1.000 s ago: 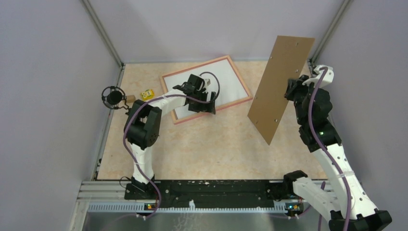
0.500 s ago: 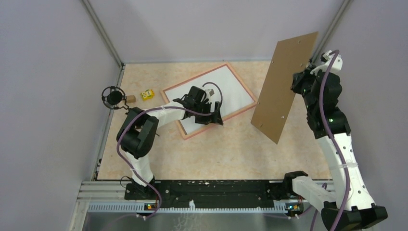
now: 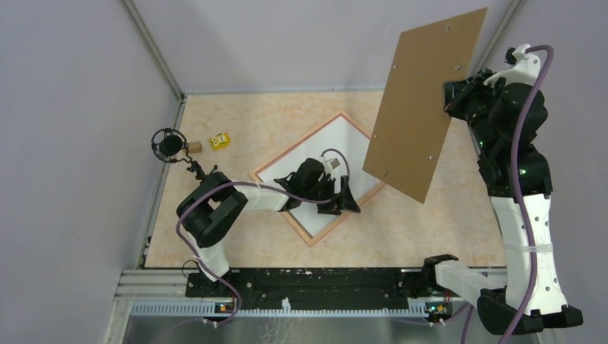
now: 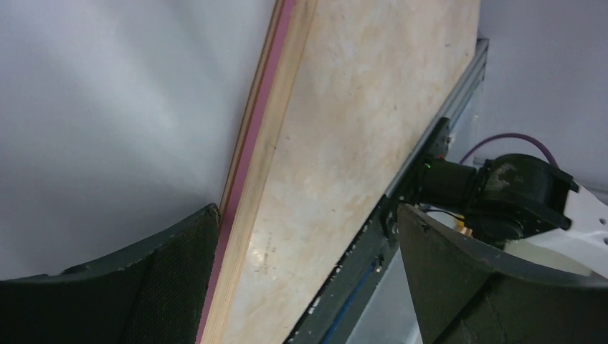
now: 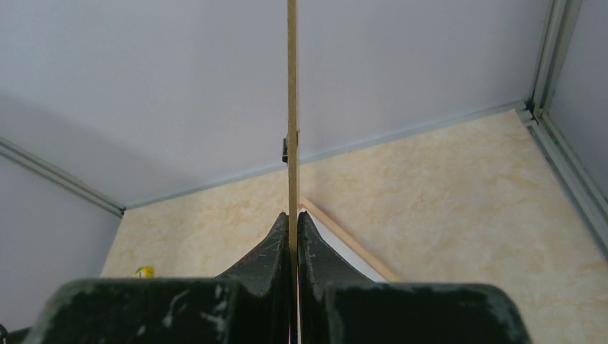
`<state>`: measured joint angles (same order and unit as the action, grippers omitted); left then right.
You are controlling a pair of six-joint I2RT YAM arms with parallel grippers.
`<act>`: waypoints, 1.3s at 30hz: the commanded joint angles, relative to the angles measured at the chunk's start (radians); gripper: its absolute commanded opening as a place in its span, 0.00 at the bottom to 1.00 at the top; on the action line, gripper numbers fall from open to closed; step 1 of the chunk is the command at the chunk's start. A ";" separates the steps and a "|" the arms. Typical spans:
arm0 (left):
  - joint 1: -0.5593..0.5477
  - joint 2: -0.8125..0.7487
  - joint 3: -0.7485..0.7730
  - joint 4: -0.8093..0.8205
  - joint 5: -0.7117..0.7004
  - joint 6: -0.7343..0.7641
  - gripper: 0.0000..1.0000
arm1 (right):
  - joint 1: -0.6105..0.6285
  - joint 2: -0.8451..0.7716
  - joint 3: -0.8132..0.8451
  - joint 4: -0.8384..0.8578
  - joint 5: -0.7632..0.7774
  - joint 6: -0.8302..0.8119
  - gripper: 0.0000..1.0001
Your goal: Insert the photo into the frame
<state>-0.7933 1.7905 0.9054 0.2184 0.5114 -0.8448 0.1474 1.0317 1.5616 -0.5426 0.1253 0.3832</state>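
Observation:
The salmon-pink frame (image 3: pixel 294 143) lies flat mid-table, turned like a diamond. A white sheet fills it, apparently the photo (image 3: pixel 337 140) with its plain back up. My left gripper (image 3: pixel 346 203) is low over the frame's near-right side and open. In the left wrist view the gripper (image 4: pixel 308 215) straddles the pink rail (image 4: pixel 262 143): one finger rests over the white photo (image 4: pixel 107 107), the other stands outside over the table. My right gripper (image 3: pixel 459 97) is raised at the far right, shut on the edge of the brown backing board (image 3: pixel 423 107). The right wrist view shows the board (image 5: pixel 292 86) edge-on between the shut fingers.
A small yellow object (image 3: pixel 219 140) and a black round device (image 3: pixel 170 145) with a brown block sit at the far left. Grey enclosure walls close in the table on three sides. A metal rail (image 3: pixel 287 307) runs along the near edge.
The frame with its white sheet has slid nearer and turned into a diamond, the left gripper moving with it. The right arm has lifted the backing board higher and further right.

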 commanded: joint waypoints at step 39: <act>0.018 -0.961 0.122 -0.486 -0.751 0.729 0.99 | 0.433 -0.071 -0.946 0.848 0.542 1.028 0.00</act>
<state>-0.7898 0.8604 1.0649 -0.3523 -0.1989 -0.1616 0.5159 0.9695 0.6373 0.0742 0.4107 1.2682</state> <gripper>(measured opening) 0.987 0.010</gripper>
